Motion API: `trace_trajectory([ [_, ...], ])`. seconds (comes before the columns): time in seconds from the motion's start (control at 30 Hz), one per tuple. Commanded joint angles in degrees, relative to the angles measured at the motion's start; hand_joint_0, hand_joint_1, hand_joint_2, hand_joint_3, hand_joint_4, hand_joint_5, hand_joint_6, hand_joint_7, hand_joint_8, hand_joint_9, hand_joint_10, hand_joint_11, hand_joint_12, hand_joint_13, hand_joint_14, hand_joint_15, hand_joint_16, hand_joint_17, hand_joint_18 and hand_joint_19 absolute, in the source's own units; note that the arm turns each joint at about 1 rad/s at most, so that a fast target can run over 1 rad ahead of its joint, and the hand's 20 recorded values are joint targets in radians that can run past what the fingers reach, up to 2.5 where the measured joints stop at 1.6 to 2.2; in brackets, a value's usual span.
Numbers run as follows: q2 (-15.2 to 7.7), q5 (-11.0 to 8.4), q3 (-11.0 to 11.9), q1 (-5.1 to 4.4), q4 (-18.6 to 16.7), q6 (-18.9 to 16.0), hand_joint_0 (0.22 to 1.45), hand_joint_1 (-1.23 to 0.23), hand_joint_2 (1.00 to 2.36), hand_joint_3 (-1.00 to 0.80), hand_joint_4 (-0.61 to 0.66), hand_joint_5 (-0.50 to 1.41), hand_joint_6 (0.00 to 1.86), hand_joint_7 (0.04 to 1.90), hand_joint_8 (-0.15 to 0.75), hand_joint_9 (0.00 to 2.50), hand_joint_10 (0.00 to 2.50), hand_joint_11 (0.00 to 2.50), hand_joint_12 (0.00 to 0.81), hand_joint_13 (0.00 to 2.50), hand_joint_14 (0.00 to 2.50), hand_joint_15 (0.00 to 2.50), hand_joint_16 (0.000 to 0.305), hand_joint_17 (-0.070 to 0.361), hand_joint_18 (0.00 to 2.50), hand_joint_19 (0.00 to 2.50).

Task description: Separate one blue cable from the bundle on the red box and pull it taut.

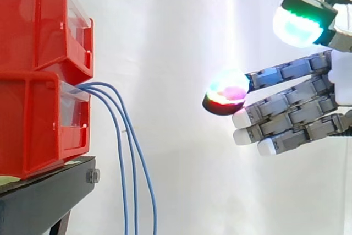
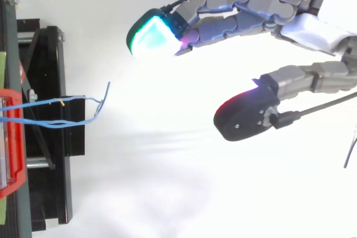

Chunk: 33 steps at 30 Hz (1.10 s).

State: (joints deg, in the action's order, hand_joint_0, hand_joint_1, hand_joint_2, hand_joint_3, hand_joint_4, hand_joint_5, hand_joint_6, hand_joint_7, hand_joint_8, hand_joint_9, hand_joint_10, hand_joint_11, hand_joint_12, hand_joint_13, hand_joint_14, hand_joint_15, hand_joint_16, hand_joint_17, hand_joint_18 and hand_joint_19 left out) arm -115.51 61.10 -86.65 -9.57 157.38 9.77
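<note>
Side view: hand (image 1: 297,111) open and holding nothing, well right of the blue cables (image 1: 135,180) drooping from the lower red bin (image 1: 33,130), probably lined up to pinch one.

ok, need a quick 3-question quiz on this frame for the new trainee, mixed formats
1. True or false: the robot hand is gripping one of the blue cables.
2. Which level of the stacked bins do the blue cables come out of? A) upper B) lower C) both
3. Fill in: in the side view, ___ blue cables hang down from the bin front.

Key
1. False. The robot hand is open, its fingers stretched toward the cables but clear of them.
2. B, the lower red bin.
3. Three.
</note>
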Motion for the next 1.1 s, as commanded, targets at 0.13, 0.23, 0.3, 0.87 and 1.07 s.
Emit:
trace_trajectory([
  [0.13,-3.0,-1.60,0.0,0.34,-3.0,0.4,0.46,-0.65,1.00,-0.50,0.26,-0.19,0.50,0.71,0.314,0.53,0.00,0.18,0.402,0.38,0.00,0.12,0.056,0.127,0.38,0.17],
  [0.23,-5.0,-1.95,0.1,0.34,-5.3,0.4,0.46,-0.65,1.00,-0.50,0.27,-0.19,0.50,0.72,0.316,0.55,0.00,0.19,0.402,0.39,0.00,0.12,0.056,0.126,0.38,0.18],
  [0.3,-5.9,-2.30,0.1,0.34,-7.6,0.7,0.46,-0.65,1.00,-0.50,0.27,-0.19,0.50,0.72,0.317,0.55,0.00,0.20,0.402,0.39,0.00,0.12,0.056,0.125,0.39,0.18],
  [0.87,-10.4,-5.99,3.2,-0.18,-15.1,6.8,0.48,-0.65,1.00,-0.50,0.30,-0.16,0.50,0.74,0.320,0.62,0.01,0.22,0.395,0.42,0.00,0.14,0.053,0.120,0.41,0.21],
  [1.07,-12.1,-6.08,3.5,-0.18,-15.6,6.3,0.49,-0.64,1.00,-0.50,0.30,-0.16,0.50,0.75,0.319,0.64,0.01,0.24,0.392,0.43,0.00,0.14,0.052,0.118,0.42,0.21],
])
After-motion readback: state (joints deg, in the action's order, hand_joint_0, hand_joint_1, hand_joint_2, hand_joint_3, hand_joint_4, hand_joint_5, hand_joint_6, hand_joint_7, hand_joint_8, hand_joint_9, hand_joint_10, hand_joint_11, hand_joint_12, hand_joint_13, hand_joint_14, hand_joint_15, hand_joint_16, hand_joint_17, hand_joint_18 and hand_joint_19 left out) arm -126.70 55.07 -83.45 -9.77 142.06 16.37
